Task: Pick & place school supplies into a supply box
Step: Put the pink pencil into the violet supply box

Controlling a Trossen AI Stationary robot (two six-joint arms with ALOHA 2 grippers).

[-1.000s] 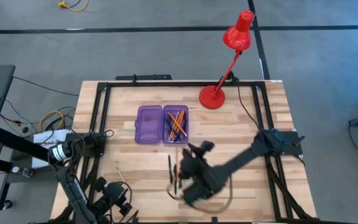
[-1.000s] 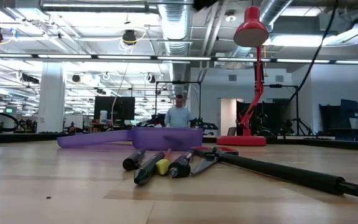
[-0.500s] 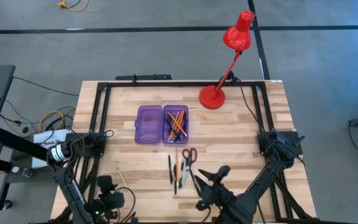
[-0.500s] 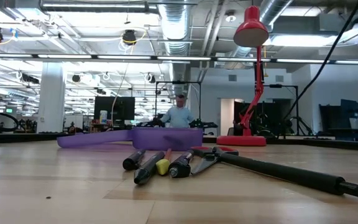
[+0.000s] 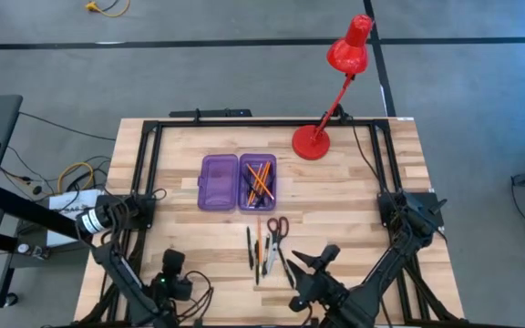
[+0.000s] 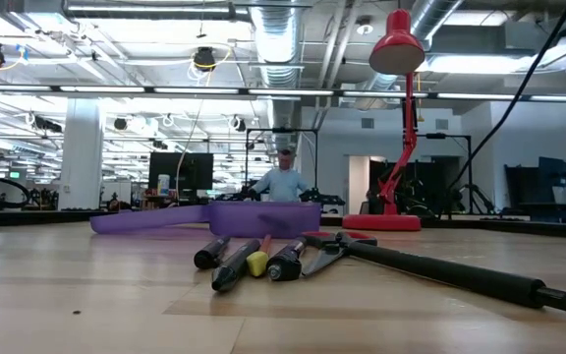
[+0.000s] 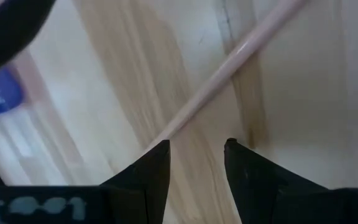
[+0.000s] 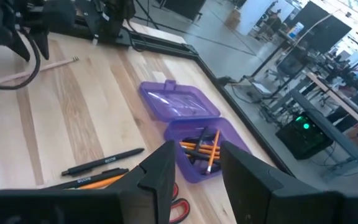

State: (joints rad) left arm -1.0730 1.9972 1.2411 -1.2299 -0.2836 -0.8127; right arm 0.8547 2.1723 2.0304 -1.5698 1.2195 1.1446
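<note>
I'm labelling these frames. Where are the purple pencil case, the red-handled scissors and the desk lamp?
purple pencil case [image 5: 219, 182], high view, on its empty left half.
red-handled scissors [image 5: 278, 225], high view, on the handles.
desk lamp [image 5: 312, 143], high view, on its round base.

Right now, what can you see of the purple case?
The purple case is translucent plastic with two hinged rectangular halves and rounded corners. It lies open and flat on the table, near its middle. In the high view its right half holds orange pencils and dark pens, and its left half looks empty. No gripper touches it.
</note>
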